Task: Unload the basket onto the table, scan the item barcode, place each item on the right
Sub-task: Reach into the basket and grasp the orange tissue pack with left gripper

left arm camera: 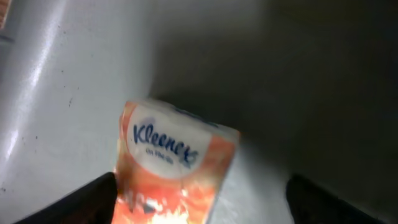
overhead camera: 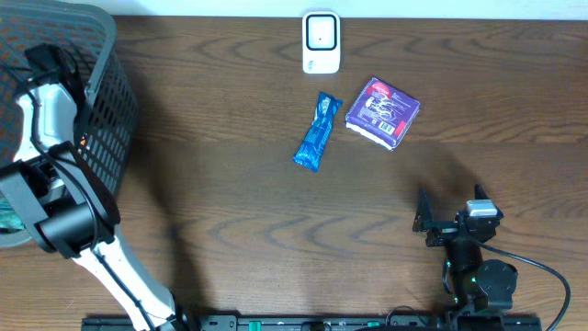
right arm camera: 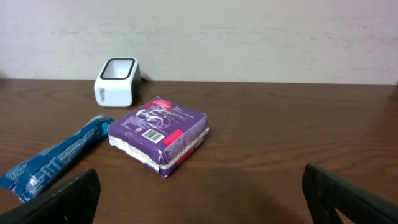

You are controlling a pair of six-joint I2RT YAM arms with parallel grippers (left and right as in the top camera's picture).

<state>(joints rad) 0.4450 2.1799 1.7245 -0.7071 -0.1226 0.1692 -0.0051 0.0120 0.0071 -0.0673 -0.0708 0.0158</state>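
Note:
An orange and white Kleenex tissue pack (left arm camera: 171, 168) lies on the pale floor of the grey basket (overhead camera: 110, 101) at the left. My left gripper (left arm camera: 202, 208) reaches down into the basket and stands open around the pack. The pack lies against the left finger (left arm camera: 93, 199), with a gap to the right finger. The white scanner (overhead camera: 321, 41) stands at the table's far edge. My right gripper (right arm camera: 199, 202) hangs open and empty low over the front right of the table, facing the scanner (right arm camera: 116, 81).
A purple pack (overhead camera: 382, 111) with its barcode facing up (right arm camera: 158, 134) and a blue wrapped packet (overhead camera: 318, 131) lie on the wooden table in front of the scanner. The basket's tall mesh wall surrounds the left arm.

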